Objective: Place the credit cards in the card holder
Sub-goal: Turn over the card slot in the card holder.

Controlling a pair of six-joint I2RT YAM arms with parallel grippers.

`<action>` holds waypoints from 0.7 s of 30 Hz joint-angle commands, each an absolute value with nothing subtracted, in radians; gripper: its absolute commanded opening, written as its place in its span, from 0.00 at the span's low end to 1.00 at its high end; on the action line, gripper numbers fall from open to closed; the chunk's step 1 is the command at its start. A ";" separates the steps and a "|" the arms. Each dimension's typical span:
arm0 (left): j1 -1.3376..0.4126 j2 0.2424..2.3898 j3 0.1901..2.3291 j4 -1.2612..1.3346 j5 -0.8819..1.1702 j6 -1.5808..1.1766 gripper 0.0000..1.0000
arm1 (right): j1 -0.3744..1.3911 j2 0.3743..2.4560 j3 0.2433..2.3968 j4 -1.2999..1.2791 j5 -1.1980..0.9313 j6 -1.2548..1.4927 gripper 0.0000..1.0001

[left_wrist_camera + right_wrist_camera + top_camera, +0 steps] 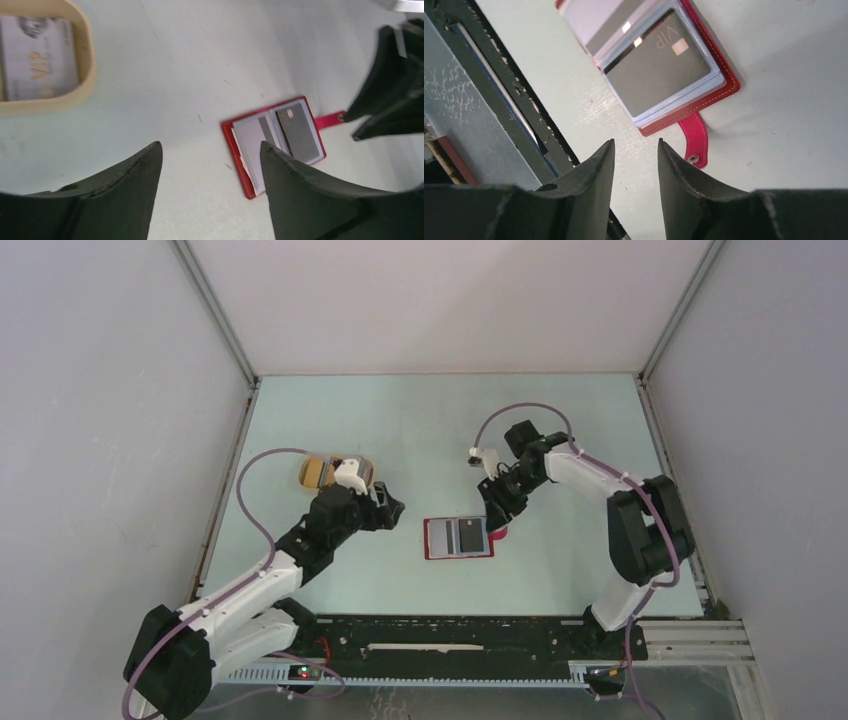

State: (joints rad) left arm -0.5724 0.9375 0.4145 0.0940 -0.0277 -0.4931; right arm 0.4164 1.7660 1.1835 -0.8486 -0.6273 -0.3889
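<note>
Between grey walls point(100, 390), a pale-green table point(400, 420) bears the card holder point(458, 538).

Even bright light, soft shadows, glare on card holder point(649, 65); foreground blurred

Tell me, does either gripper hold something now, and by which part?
Nothing is held. The left gripper is open and empty; the right gripper, near the card holder, is open and empty too.

Card holder point(458, 538) x1, tray point(45, 103) x1, VIP cards point(659, 62) x2.
</note>
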 commanded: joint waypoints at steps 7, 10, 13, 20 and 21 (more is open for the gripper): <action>-0.473 0.979 0.638 -0.134 -0.331 -0.249 1.00 | 0.387 1.584 1.229 -0.885 -0.798 -0.558 0.47; -0.443 1.027 0.682 -0.193 -0.382 -0.216 1.00 | 0.387 1.566 1.230 -0.880 -0.800 -0.576 0.48; -0.425 1.071 0.698 -0.200 -0.404 -0.193 0.99 | 0.383 1.551 1.229 -0.871 -0.799 -0.582 0.48; -0.352 1.116 0.698 -0.146 -0.319 -0.177 0.83 | 0.364 1.537 1.251 -0.864 -0.845 -0.556 0.48; -0.345 1.118 0.693 -0.128 -0.289 -0.183 0.81 | 0.362 1.537 1.254 -0.866 -0.864 -0.551 0.49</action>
